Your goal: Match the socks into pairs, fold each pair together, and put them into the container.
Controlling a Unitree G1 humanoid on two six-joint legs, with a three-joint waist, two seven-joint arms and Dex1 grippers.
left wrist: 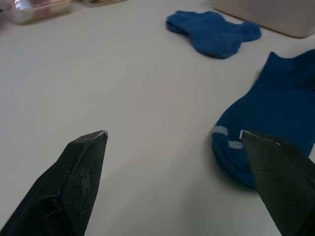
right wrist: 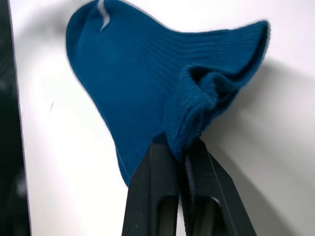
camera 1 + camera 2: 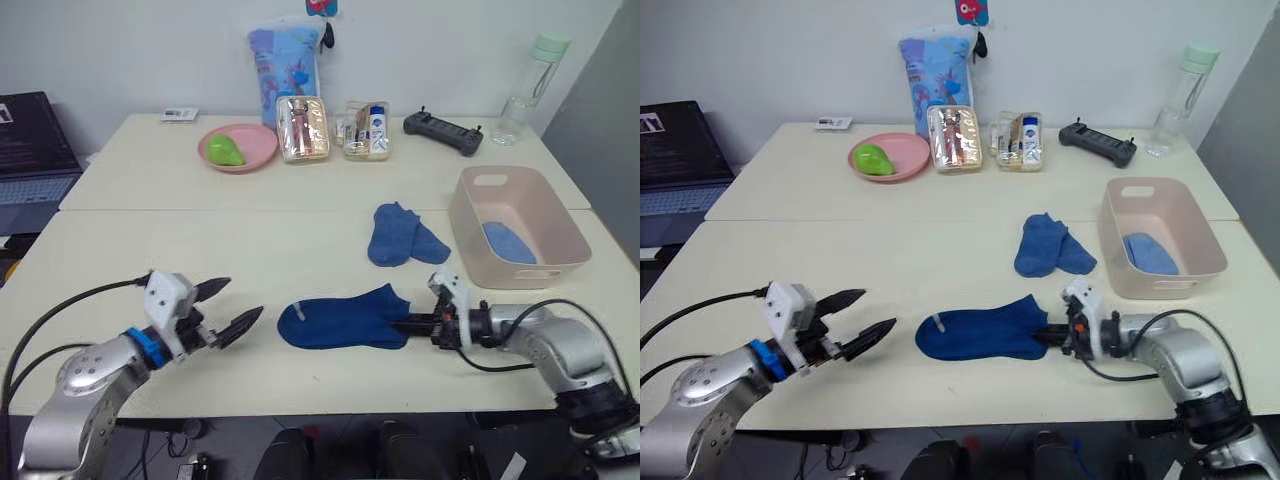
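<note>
Partly hidden – light sock (image 3: 508, 243) in container (image 3: 470, 222).

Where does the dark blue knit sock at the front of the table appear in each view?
Left eye: dark blue knit sock, centre front.
Right eye: same place.
Left wrist: its toe beyond the open left claw.
Right wrist: its cuff pinched by the right claw.
Shared landmark: the sock's pale toe mark.

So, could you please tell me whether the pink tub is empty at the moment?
Not empty: the pink tub holds a light blue sock lying on its floor.
</note>
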